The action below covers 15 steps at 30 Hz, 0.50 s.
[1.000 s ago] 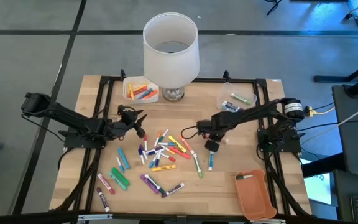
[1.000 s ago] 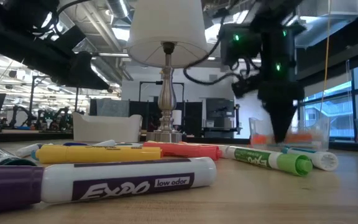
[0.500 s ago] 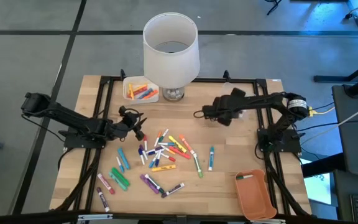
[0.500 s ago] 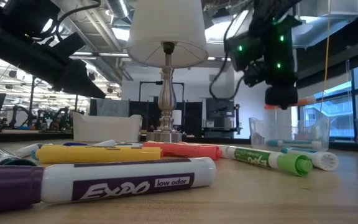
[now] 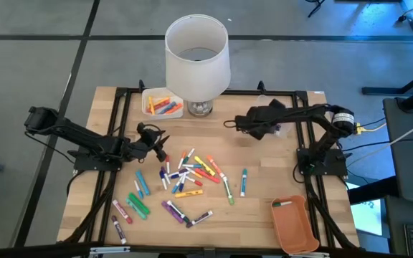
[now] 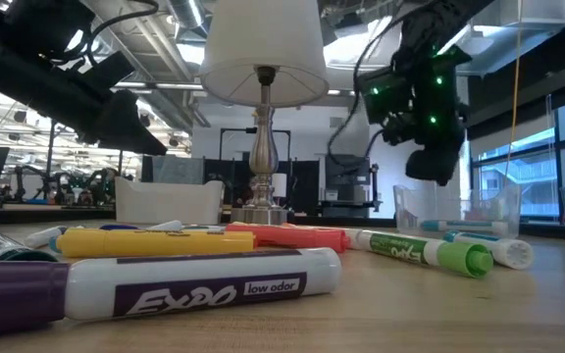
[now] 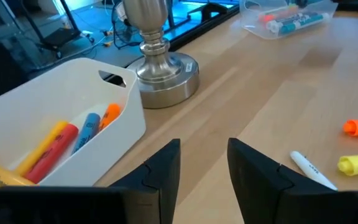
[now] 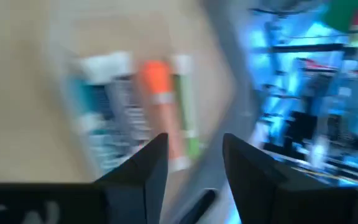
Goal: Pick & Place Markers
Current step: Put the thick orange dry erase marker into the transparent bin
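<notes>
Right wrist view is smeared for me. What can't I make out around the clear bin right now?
- Right wrist view: blurred; an orange marker lies with others in the clear bin, count unreadable.
- High view: the right gripper covers the clear bin, contents hidden.
- Low view: the clear bin is small, its markers indistinct.
- White bin: lamp shade overlaps one end.

Two robot arms work at one wooden table (image 5: 264, 165). One lamp (image 5: 196, 54) stands at the far edge. There are three containers: one white bin (image 5: 149, 97), one clear tray (image 7: 253, 22) and one orange tray (image 5: 292, 222). Roughly two dozen loose markers (image 5: 185, 179) lie scattered on the wood; the pile overlaps, so an exact count escapes me. About four markers sit in the white bin and about four in the clear tray.
</notes>
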Available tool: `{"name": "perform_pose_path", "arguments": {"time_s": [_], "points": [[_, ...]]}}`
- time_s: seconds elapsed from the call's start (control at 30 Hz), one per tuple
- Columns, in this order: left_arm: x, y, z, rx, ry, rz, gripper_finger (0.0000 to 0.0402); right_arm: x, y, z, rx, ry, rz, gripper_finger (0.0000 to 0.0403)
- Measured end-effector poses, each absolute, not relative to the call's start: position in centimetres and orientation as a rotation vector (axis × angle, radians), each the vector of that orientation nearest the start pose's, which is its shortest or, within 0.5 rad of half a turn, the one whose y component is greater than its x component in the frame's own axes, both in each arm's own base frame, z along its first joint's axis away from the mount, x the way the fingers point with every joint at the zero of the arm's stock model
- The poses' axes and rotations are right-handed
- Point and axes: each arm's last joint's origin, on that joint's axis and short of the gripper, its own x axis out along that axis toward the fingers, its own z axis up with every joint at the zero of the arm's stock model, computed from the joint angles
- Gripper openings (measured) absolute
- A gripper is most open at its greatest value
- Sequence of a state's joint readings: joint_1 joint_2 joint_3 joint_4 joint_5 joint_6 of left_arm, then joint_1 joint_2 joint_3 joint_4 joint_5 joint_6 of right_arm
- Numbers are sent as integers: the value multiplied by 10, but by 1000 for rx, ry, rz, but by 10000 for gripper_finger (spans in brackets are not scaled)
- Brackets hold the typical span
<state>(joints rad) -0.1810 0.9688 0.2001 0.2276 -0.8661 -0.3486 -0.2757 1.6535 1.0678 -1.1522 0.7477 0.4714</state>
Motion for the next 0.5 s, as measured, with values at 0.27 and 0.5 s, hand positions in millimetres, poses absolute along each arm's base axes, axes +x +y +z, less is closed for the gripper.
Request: {"name": "perform_pose_path", "arguments": {"time_s": [0.27, 0.5], "points": [[163, -7, 150, 5, 366, 751, 127, 291, -42, 200, 99, 1303, -563, 156], [164, -7, 151, 2, 349, 766, 127, 336, 1, 190, 460, 905, -326, 157]]}}
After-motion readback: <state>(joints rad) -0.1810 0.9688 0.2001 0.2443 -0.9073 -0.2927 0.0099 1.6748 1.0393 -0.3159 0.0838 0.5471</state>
